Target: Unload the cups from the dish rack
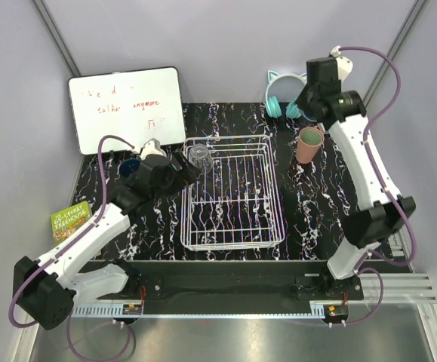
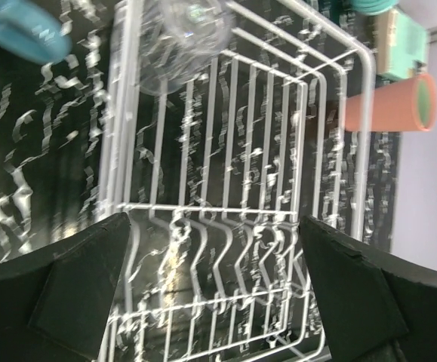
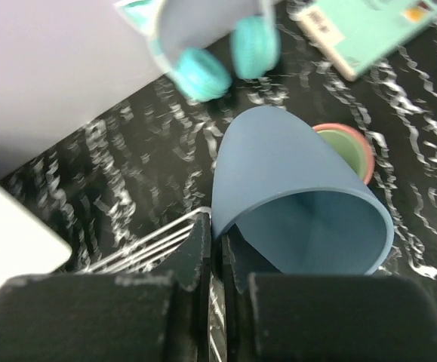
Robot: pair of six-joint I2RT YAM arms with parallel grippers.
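From the top view, the dish rack (image 1: 233, 192) sits in the middle of the black marbled table (image 1: 158, 249), with the clear glass (image 1: 197, 156) standing in its far left corner; the left gripper (image 1: 186, 170) hangs just beside that glass at the rack's left edge, and a blue cup (image 1: 131, 166) stands on the table behind the arm, partly hidden; right of the rack, apart from it, the salmon-pink tumbler (image 1: 309, 145) stands upright; the right gripper (image 1: 306, 102) is raised near the teal headphones (image 1: 282, 94), and what it carries cannot be seen from here; a whiteboard (image 1: 127, 109) leans at the back left, and a green book (image 1: 71, 219) lies at the left edge; in the left wrist view, the two dark fingers (image 2: 82, 286) stand spread wide with nothing between them but rack wire below, the glass blurred beyond at the rack's corner, and the pink tumbler lies across the frame with a green rim showing in its mouth; in the right wrist view, the fingers (image 3: 195, 256) are pinched together on the rim of the light-blue tumbler (image 3: 301, 196), which is tilted with its mouth toward the camera, held above the table; past it stands the pink tumbler with the sage-green tumbler (image 3: 352, 148) nested inside.
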